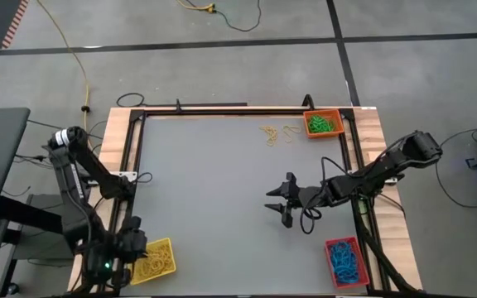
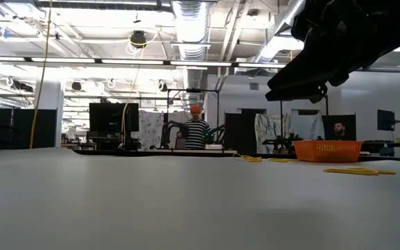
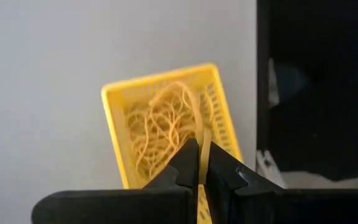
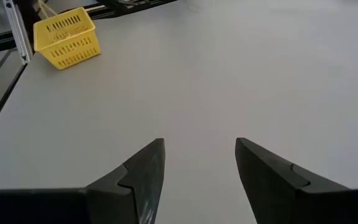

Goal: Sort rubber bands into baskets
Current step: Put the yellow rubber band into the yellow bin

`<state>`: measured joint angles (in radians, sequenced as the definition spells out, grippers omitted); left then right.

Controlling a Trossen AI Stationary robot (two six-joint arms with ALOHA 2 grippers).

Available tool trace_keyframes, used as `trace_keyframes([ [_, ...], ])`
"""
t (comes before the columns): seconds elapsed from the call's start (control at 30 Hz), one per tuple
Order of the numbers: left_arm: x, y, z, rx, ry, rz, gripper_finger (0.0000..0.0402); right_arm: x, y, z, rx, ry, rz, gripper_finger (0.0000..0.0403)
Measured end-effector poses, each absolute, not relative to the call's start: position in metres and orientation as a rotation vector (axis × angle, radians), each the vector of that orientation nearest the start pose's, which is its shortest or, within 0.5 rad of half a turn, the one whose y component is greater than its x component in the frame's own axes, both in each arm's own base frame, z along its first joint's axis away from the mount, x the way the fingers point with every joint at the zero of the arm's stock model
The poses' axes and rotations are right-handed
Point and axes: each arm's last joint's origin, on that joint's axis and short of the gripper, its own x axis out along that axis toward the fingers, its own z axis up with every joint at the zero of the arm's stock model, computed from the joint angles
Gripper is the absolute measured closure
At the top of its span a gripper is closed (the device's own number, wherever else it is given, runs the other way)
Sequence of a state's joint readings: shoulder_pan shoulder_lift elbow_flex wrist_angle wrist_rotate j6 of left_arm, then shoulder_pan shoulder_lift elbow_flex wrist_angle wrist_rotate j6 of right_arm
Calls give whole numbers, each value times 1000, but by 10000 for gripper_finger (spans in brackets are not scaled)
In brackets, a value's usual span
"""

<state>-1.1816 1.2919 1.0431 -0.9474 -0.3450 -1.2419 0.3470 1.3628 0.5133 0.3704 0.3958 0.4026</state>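
Loose yellow rubber bands (image 1: pixel 277 134) lie on the grey surface (image 1: pixel 222 182) just beside the orange basket (image 1: pixel 323 123) of green bands at the far right corner; the red basket (image 1: pixel 345 260) of blue bands sits at the near right, the yellow basket (image 3: pixel 166 127) of yellow bands at the near left. The left tool (image 3: pixel 199 163) hangs over that yellow basket, clenched on a yellow band (image 3: pixel 204 155); the right tool (image 1: pixel 281 201) is released — fingers spread, holding nothing — above the bare middle of the surface.
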Motion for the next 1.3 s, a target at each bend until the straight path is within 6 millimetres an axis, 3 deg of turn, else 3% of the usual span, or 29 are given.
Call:
trace_keyframes([
  [0.53,103,-244,215,-248,1440,52,389,245,77,174,229,431,-138,179],
  [0.7,103,-249,209,-247,1475,40,324,245,77,174,229,431,-139,179],
  [0.93,106,-248,209,-269,1464,66,176,242,76,168,234,488,-157,179],
  [1.03,107,-248,209,-288,1494,69,130,239,75,164,240,538,-177,179],
  [1.3,115,-254,227,-289,1471,-6,105,229,71,151,285,683,-256,179],
])
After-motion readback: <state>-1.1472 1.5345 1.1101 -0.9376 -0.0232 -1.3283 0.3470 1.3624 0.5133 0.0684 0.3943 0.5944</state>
